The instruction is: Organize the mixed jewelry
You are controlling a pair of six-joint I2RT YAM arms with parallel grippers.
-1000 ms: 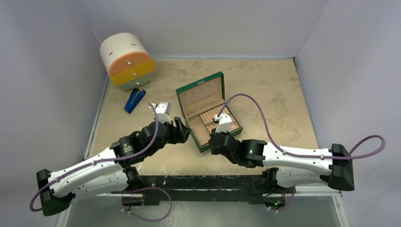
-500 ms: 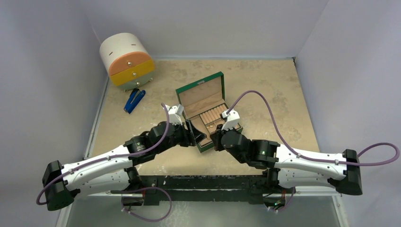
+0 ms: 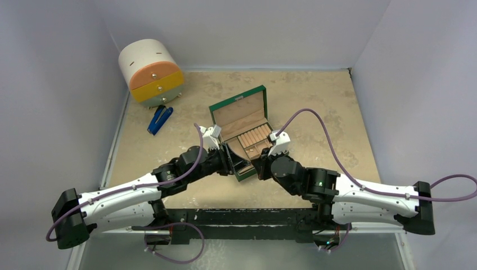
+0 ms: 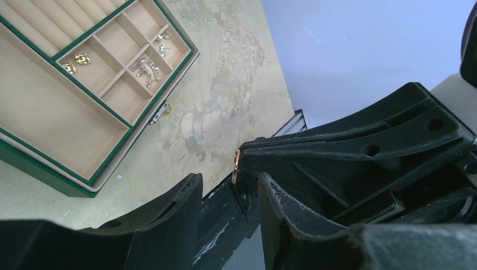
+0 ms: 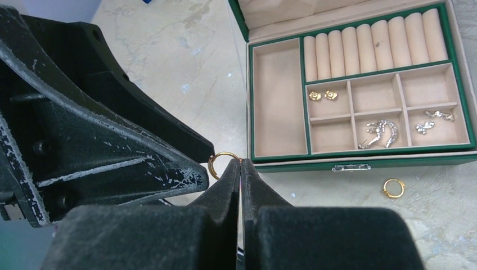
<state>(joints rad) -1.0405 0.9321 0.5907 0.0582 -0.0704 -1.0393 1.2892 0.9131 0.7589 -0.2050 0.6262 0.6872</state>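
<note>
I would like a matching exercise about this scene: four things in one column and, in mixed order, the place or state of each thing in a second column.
Things
1. right hand
2. pair of gold studs
3. blue-handled tool
4. loose gold hoop

Places or states
A. beside the round drawer cabinet
B. outside the green box, in front of its front wall
C. shut on a gold ring
D. in a small compartment of the box

Pairs: 1-C, 2-D, 3-A, 4-B.
</note>
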